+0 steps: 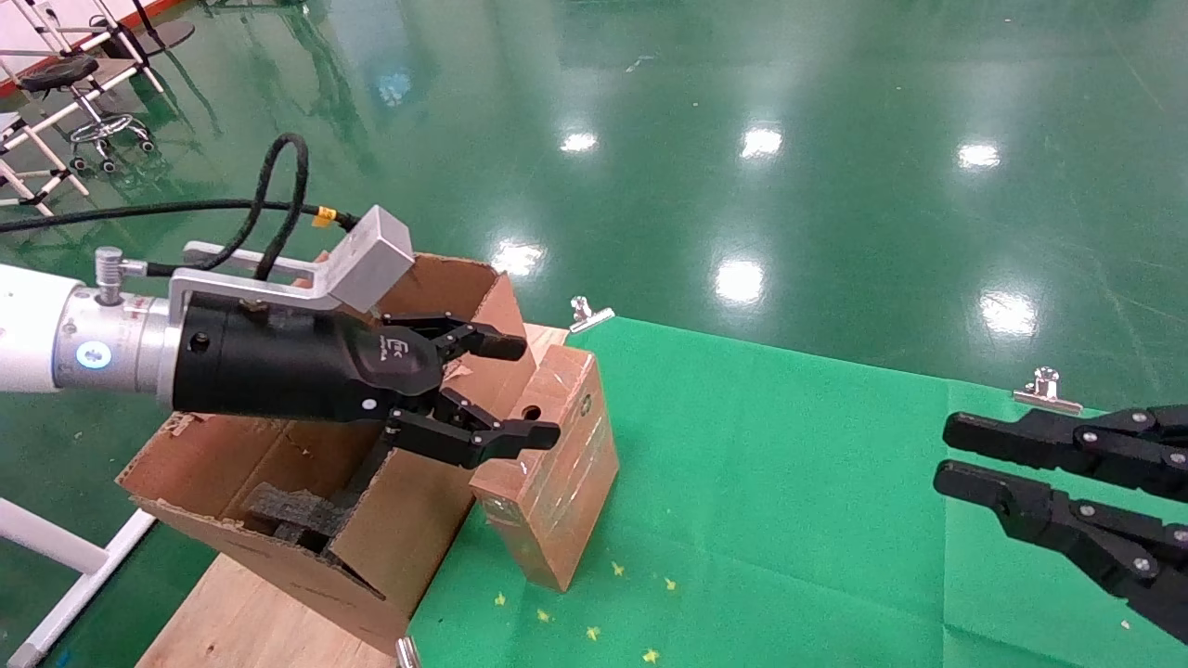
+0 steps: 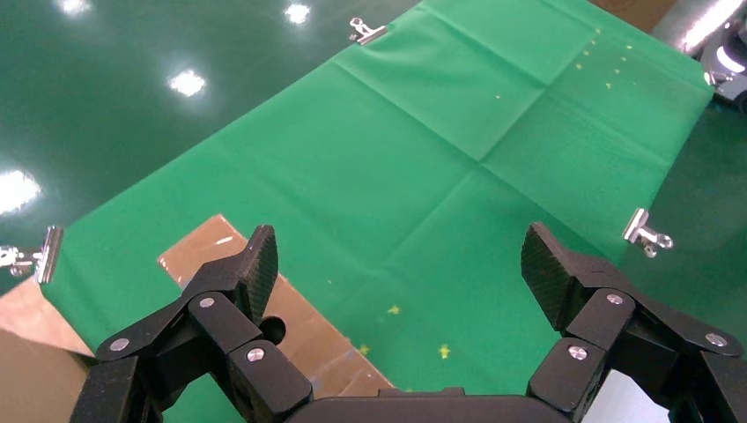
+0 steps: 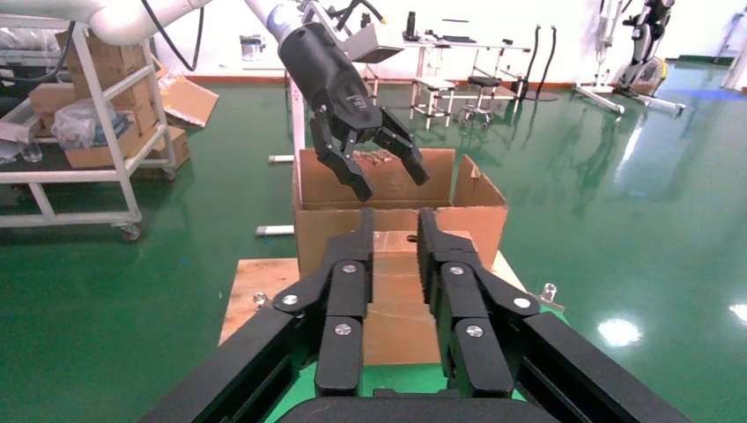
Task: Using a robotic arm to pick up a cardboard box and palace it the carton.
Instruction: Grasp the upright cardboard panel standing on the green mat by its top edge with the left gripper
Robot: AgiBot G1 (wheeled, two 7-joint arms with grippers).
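Observation:
The small taped cardboard box (image 1: pixel 557 464) stands upright on the green cloth, beside the large carton (image 1: pixel 418 520). A round hole shows in its upper narrow side. Dark foam blocks (image 1: pixel 288 510) lie inside the carton. My left gripper (image 1: pixel 538 390), on the white and silver arm, is wide open and empty just above the box's upper end. In the left wrist view the box (image 2: pixel 317 344) shows near one finger. My right gripper (image 1: pixel 942 455) is parked at the right, fingers slightly apart and empty. The right wrist view shows it (image 3: pixel 396 220) facing the box (image 3: pixel 395 295) and carton (image 3: pixel 313 233).
The green cloth (image 1: pixel 789 482) is held by metal clips (image 1: pixel 589 315) (image 1: pixel 1047 388) on a wooden board (image 1: pixel 241 622). Glossy green floor lies all round. A stool (image 1: pixel 83 102) stands far off at the left. A shelf of boxes (image 3: pixel 97 106) shows behind the carton.

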